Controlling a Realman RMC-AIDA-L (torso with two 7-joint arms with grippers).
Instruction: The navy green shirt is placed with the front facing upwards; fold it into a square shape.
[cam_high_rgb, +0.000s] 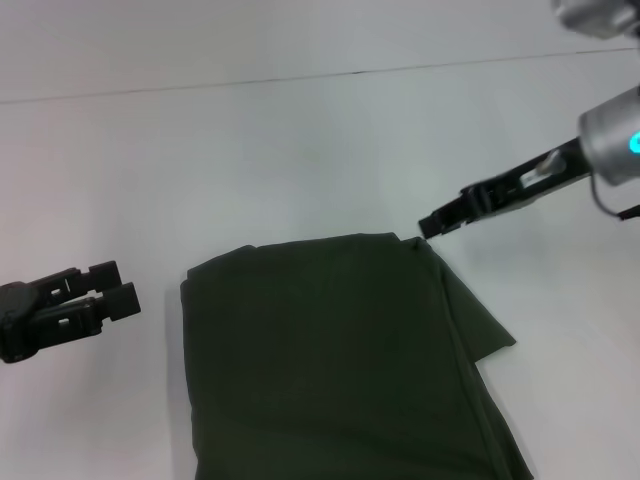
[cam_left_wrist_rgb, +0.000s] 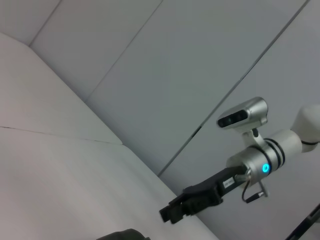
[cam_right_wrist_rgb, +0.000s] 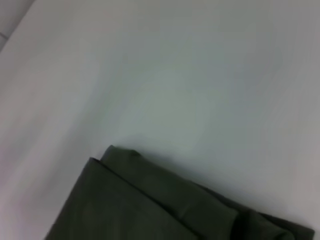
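The navy green shirt (cam_high_rgb: 330, 360) lies folded on the white table (cam_high_rgb: 300, 150) as a rough rectangle, plain green side up, with no lettering or label showing. One layer sticks out at its right edge (cam_high_rgb: 490, 335). My left gripper (cam_high_rgb: 112, 285) hovers left of the shirt, apart from it, open and empty. My right gripper (cam_high_rgb: 430, 222) is just above the shirt's far right corner, partly open and holding nothing. The right wrist view shows that folded corner (cam_right_wrist_rgb: 150, 210). The left wrist view shows the right gripper (cam_left_wrist_rgb: 172, 212) and a sliver of shirt (cam_left_wrist_rgb: 122, 235).
The white table runs far back to a seam line (cam_high_rgb: 300, 80). The shirt's near end runs out of the head view at the bottom. No other objects show.
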